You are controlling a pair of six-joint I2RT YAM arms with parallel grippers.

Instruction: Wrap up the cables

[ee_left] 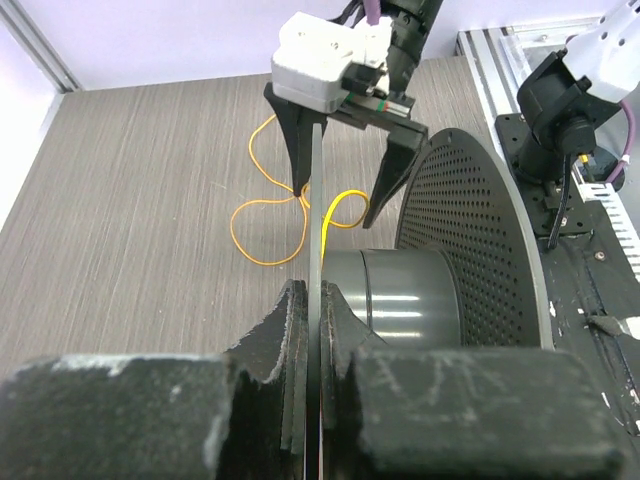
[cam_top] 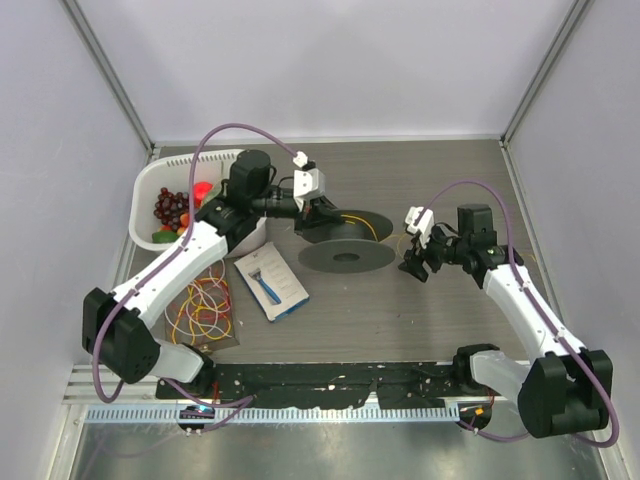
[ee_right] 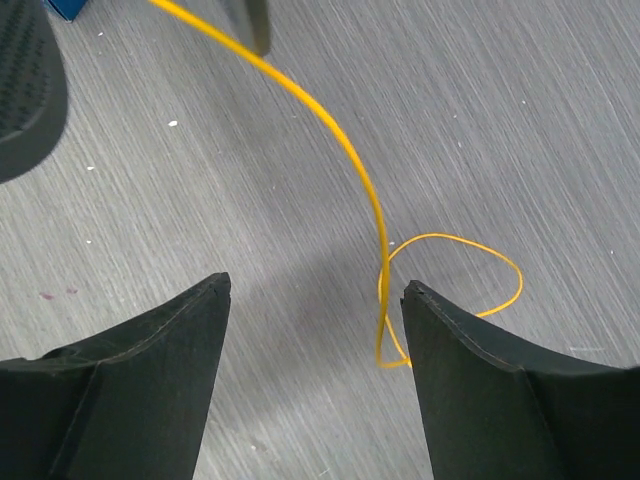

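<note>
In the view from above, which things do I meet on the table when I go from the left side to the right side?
Heap of cables → blue and white packet → dark grey spool → right gripper.

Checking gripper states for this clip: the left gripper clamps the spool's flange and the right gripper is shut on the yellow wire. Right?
No. The right gripper is open: the right wrist view shows its jaws spread wide, the yellow wire loose between them. The left gripper does clamp the flange of the spool.
</note>
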